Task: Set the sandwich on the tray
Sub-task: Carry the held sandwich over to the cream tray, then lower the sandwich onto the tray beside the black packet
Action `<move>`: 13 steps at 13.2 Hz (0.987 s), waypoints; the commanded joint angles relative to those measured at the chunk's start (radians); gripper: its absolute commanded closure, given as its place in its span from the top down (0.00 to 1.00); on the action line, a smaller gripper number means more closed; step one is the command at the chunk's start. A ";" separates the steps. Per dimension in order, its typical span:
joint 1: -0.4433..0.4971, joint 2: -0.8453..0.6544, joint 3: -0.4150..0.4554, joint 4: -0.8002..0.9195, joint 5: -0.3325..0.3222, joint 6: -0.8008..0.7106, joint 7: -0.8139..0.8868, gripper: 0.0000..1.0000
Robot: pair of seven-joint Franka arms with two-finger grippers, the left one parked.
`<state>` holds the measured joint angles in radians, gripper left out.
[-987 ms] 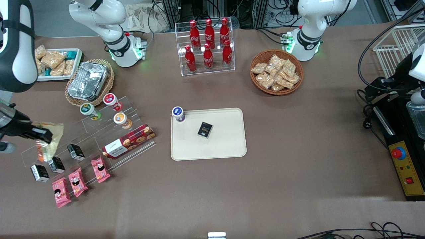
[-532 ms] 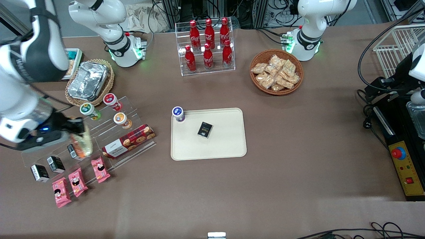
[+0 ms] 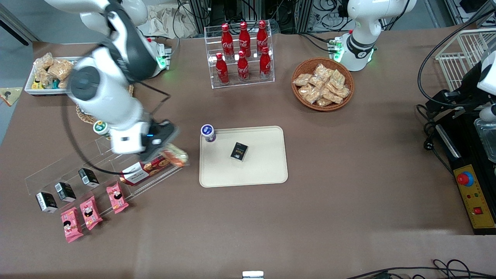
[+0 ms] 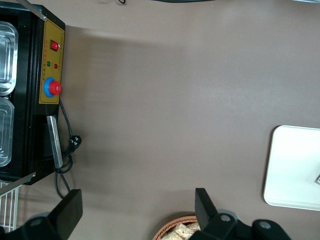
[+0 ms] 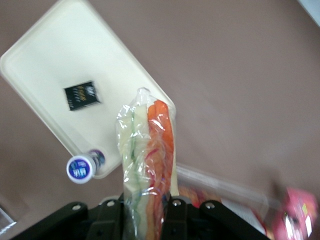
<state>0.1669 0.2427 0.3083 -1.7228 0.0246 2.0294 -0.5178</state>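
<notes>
My gripper (image 3: 164,149) (image 5: 145,210) is shut on the sandwich (image 3: 176,156) (image 5: 147,155), a wrapped wedge with pale bread and orange and green filling. It hangs above the red plaid cookie box (image 3: 149,168), beside the tray's edge on the working arm's side. The cream tray (image 3: 263,170) (image 5: 55,55) lies flat in the middle of the table. On it sit a small black box (image 3: 239,151) (image 5: 82,95) and, at one corner, a blue-lidded cup (image 3: 208,133) (image 5: 80,169).
A clear stepped shelf (image 3: 77,162) holds small cups, black boxes (image 3: 64,191) and pink snack packets (image 3: 91,211). Farther back stand a rack of red bottles (image 3: 242,54) and a wicker basket of snack bags (image 3: 322,83). A white bin (image 3: 50,73) sits at the working arm's end.
My arm has swung from the working arm's end of the table toward the tray, carrying the sandwich over the stepped shelf to just beside the tray.
</notes>
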 commanded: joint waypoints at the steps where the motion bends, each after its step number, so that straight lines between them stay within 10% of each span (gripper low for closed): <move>1: 0.066 0.166 -0.002 0.038 -0.018 0.174 -0.100 0.00; 13: 0.308 0.559 -0.087 0.289 -0.157 0.400 -0.197 0.00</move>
<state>0.4499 0.7552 0.2421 -1.4816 -0.1053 2.3992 -0.7251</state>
